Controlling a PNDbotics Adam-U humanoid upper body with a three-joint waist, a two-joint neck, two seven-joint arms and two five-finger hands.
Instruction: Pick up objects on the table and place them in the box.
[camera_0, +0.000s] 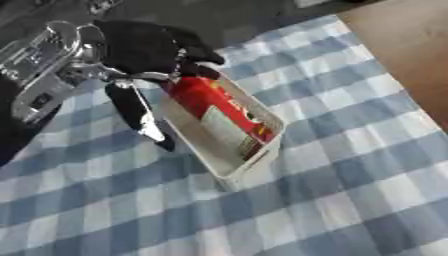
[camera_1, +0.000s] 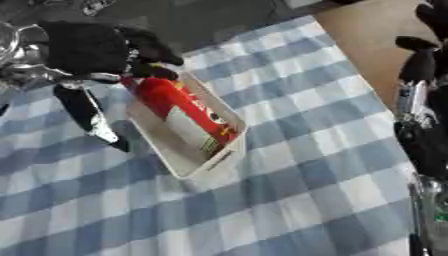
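A white box (camera_0: 229, 175) lies askew on the blue-and-white checked cloth. Inside it a long red packet (camera_0: 210, 100) with a pale label leans against the right wall. My left hand (camera_0: 144, 47) hangs over the box's far end. Its fingers stretch out over the top of the packet, while its thumb (camera_0: 136, 112) points down outside the left wall. My right hand (camera_1: 416, 62) shows only in the right eye view, at the right edge, fingers up and relaxed, holding nothing. The packet's far end is hidden under the left hand.
The checked cloth (camera_0: 350, 190) covers the table in front of and to the right of the box. A bare brown surface (camera_0: 411, 45) lies at the upper right, and dark floor (camera_0: 245, 15) beyond the far edge.
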